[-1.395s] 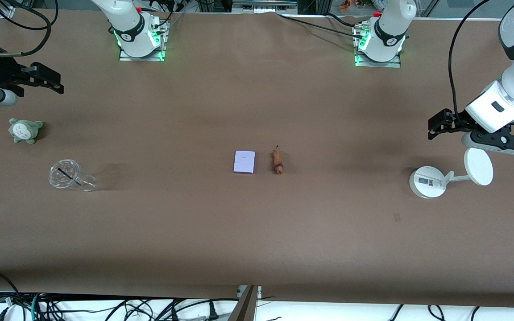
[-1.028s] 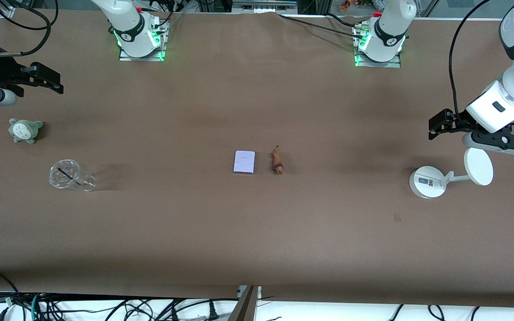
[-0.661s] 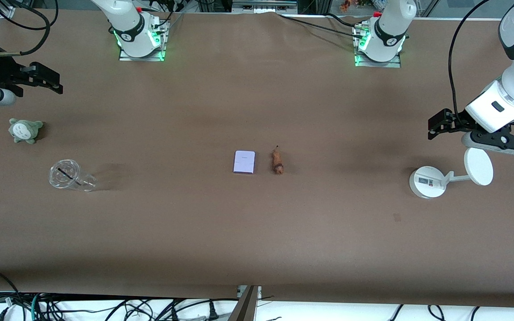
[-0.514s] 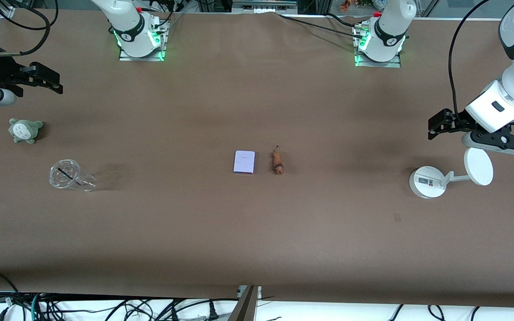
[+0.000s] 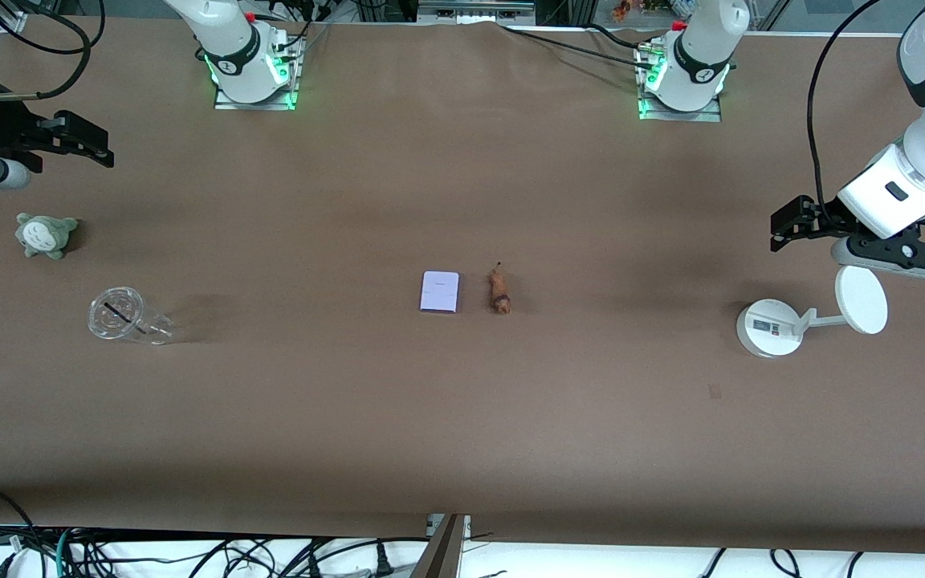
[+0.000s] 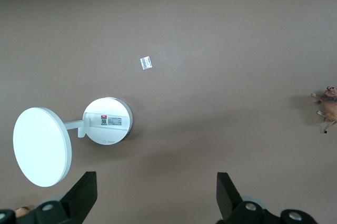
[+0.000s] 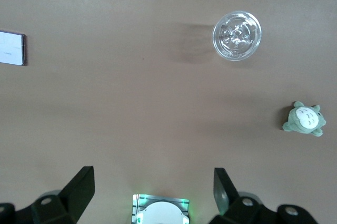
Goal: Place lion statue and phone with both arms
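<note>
Front view: nothing has shifted over the last second or so; the phone (image 5: pixel 440 291) and the lion statue (image 5: pixel 499 292) lie side by side at mid-table, just apart, well away from both pincers; the left gripper (image 5: pixel 784 228) hangs aloft at its own end, over the table just beside the white stand (image 5: pixel 769 327), jaws spread and empty; the right gripper (image 5: pixel 89 148) hangs at the other end, above the grey-green plush (image 5: pixel 45 234) and the clear cup (image 5: pixel 119 314), also spread and empty. Left wrist view: wide-open fingers (image 6: pixel 84 195), the stand below them, the lion at the frame's edge, far off. Right wrist view: open fingers (image 7: pixel 81 187), the phone only a sliver at the edge. Both arms wait; my guess is the placing is done, both pieces released.
</note>
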Robot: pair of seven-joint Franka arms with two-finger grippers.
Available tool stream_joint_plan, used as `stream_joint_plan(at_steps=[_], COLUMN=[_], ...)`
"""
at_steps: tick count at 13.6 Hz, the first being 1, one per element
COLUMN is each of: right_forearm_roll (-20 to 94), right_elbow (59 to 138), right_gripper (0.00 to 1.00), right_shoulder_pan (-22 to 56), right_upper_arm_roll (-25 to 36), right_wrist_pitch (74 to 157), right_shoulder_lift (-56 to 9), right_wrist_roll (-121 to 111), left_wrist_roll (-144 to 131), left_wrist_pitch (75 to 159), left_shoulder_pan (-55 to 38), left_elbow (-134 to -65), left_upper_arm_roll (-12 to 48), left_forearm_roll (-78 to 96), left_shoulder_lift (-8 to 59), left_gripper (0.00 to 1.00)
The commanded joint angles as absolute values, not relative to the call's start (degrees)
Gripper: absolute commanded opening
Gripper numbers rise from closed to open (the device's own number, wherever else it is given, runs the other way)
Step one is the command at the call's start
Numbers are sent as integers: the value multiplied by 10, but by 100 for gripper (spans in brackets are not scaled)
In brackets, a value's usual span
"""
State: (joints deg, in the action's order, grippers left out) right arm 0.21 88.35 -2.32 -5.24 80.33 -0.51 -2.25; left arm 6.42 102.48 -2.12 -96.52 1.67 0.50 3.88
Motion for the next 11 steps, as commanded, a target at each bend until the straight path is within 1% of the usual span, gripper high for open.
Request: stream_joint_plan(at_steps=[1,4,11], right_forearm_roll=[-1,1,16], right_elbow=[875,875,875], right_gripper=[100,100,100], right_shoulder_pan=[-34,-33,-38], right_upper_arm_roll=[-62,-63,-59], right_wrist_pitch=[791,773,773], right_shoulder_lift=[-5,-5,-11], right_wrist_roll=[-21,-21,-20], left_wrist_roll=[78,78,78], left_wrist_pitch=[1013,1013,1013], left_shoulder_pan=[-23,-23,-23], left_elbow=[-955,-955,-955], left_upper_arm_roll=[18,18,18], left_forearm_roll=[-3,-3,-3], left_shoulder_lift=[35,35,35], left_gripper=[100,100,100])
